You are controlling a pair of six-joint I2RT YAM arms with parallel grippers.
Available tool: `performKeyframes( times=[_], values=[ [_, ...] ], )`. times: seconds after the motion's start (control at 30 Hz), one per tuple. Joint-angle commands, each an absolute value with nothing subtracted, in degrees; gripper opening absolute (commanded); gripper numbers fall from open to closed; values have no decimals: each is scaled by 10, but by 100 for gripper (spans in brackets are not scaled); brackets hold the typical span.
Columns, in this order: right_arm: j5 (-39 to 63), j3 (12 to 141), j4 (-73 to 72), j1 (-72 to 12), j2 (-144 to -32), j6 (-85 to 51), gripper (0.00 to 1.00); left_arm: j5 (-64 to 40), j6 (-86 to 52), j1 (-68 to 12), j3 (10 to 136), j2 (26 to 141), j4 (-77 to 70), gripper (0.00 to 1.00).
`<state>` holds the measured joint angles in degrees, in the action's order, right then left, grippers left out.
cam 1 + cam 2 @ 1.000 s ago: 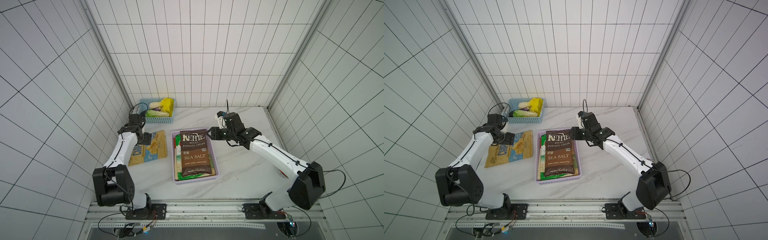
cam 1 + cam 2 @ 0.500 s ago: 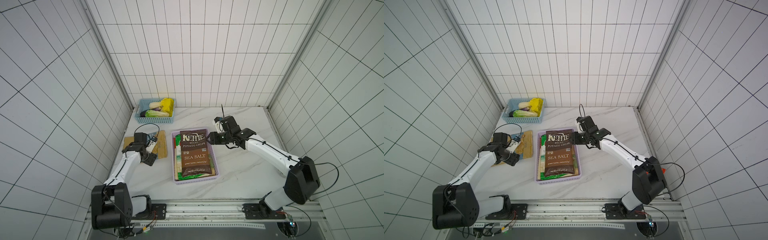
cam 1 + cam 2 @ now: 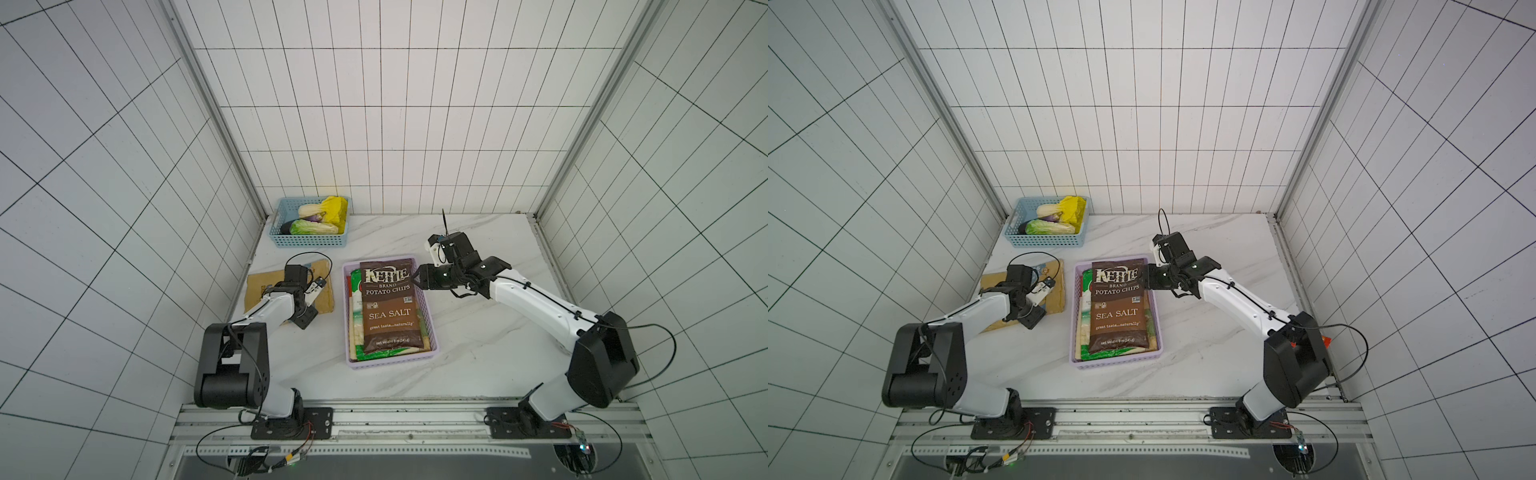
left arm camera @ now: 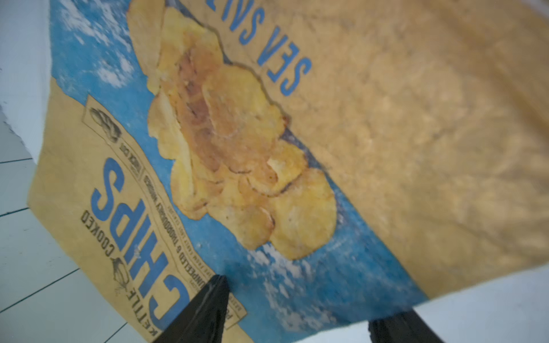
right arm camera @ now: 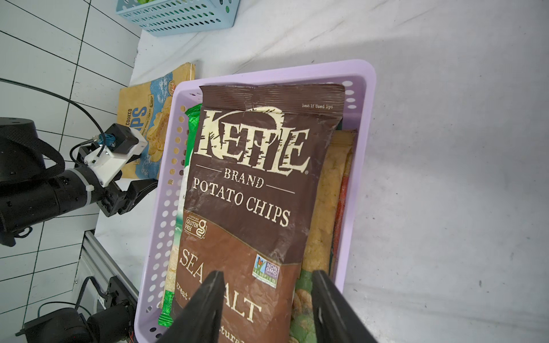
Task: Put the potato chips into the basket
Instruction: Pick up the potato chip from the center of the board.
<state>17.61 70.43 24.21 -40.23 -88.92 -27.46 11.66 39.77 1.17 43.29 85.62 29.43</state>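
A brown Kettle potato chips bag [image 3: 388, 311] [image 3: 1119, 316] [image 5: 252, 184] tops a stack of bags in the lilac basket [image 3: 390, 362] [image 3: 1113, 363] [image 5: 359, 77]. A green bag [image 3: 355, 282] peeks out beneath it. Left of the basket, a tan CHIPS bag [image 3: 257, 286] [image 3: 1057, 297] [image 4: 386, 118] [image 5: 148, 118] lies flat on the table. My left gripper [image 3: 312, 309] [image 3: 1040, 309] [image 4: 300, 300] is open low over its near edge, one finger above the bag, the other past the edge. My right gripper [image 3: 417, 278] [image 3: 1148, 276] [image 5: 267, 273] hovers open over the Kettle bag's far right part.
A blue lattice basket [image 3: 309, 239] [image 3: 1046, 240] [image 5: 178, 17] with vegetables stands at the back left by the wall. The left wall runs close beside the tan bag. Bare marble lies right of the lilac basket under my right arm.
My left arm has drawn back from the tan bag's far end to its near edge, and its jaws have narrowed. My right gripper has come slightly closer to the Kettle bag.
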Motion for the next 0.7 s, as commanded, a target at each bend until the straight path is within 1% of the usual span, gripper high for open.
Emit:
performKeyframes(
  times=[0.0, 0.1, 0.17, 0.2, 0.3, 0.37, 0.4, 0.53, 0.67],
  values=[
    [184, 707, 232, -403, -883, -279, 51, 148, 421, 12, 412, 889, 239, 65],
    [187, 707, 229, -403, -884, -282, 51, 150, 411, 12, 419, 894, 236, 49],
    [187, 705, 230, -403, -883, -283, 51, 150, 405, 11, 425, 886, 243, 34],
    [187, 705, 229, -403, -881, -283, 51, 147, 402, 11, 427, 880, 249, 28],
    [188, 701, 228, -403, -881, -283, 51, 131, 393, 11, 434, 852, 275, 14],
    [191, 700, 228, -404, -881, -285, 51, 121, 388, 11, 440, 838, 292, 1],
    [192, 700, 226, -404, -882, -286, 51, 119, 384, 11, 444, 833, 299, 0],
    [203, 704, 220, -407, -884, -290, 51, 100, 360, 11, 484, 817, 358, 0],
    [226, 721, 220, -423, -890, -278, 52, 41, 336, 11, 548, 778, 461, 0]
  ],
)
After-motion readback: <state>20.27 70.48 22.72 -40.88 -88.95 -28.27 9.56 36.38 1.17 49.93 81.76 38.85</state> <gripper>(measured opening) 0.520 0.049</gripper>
